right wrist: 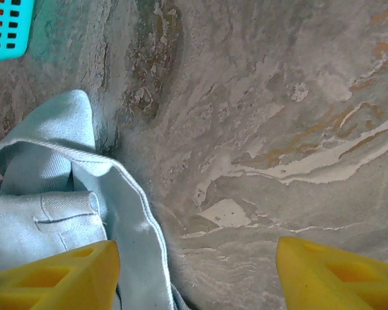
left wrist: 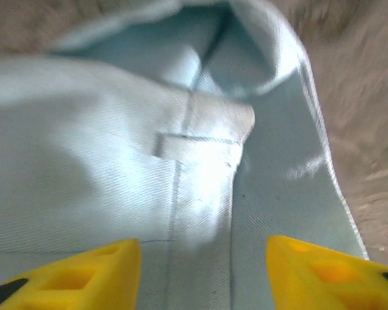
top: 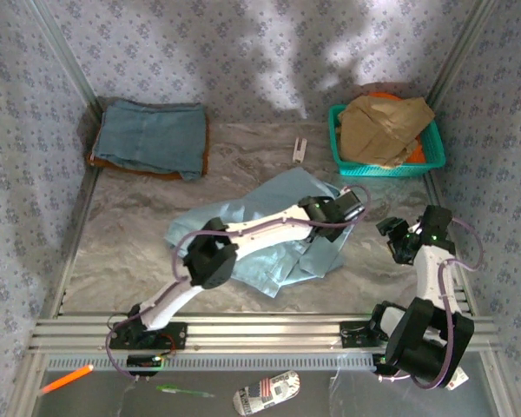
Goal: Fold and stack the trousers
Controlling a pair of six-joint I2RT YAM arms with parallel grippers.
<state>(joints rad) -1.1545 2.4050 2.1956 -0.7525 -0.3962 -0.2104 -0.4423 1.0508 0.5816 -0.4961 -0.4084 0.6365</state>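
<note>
Overhead view of a marbled grey worktop [top: 139, 252]. At 10 o'clock a folded slate-blue garment [top: 152, 137] lies on a tan-brown garment [top: 206, 148], of which just an edge peeks out.

At the centre, spreading toward 3 o'clock, lie the trousers [top: 278, 261]. They are pale sky-blue, plain, sturdy denim with a visible twill weave. They are loosely crumpled into a rough diamond rather than laid flat, and are not yet folded.

The left arm stretches across them toward 2 o'clock, and the left hand [top: 352, 207] hangs over their right edge. Its wrist camera shows the yellow fingers [left wrist: 84, 274] spread wide and holding nothing. Below them is the waistband, where a belt loop [left wrist: 197, 145] and a seam show.

Just to the right, the right hand [top: 398, 239] hovers at 3 o'clock beside the cloth. Its own yellow fingers [right wrist: 339, 278] are also parted and empty, above bare worktop. A hemmed edge of the trousers sits at 9 o'clock in its view.

At 1 o'clock stands a teal basket [top: 391, 169] holding something crumpled and tan.

The cloth looks light, limp and a little slippery, so it will likely sag and slide instead of keeping a crease. The doubled waistband by the belt loop, or a hemmed edge, seems the firmest place to pinch.
</note>
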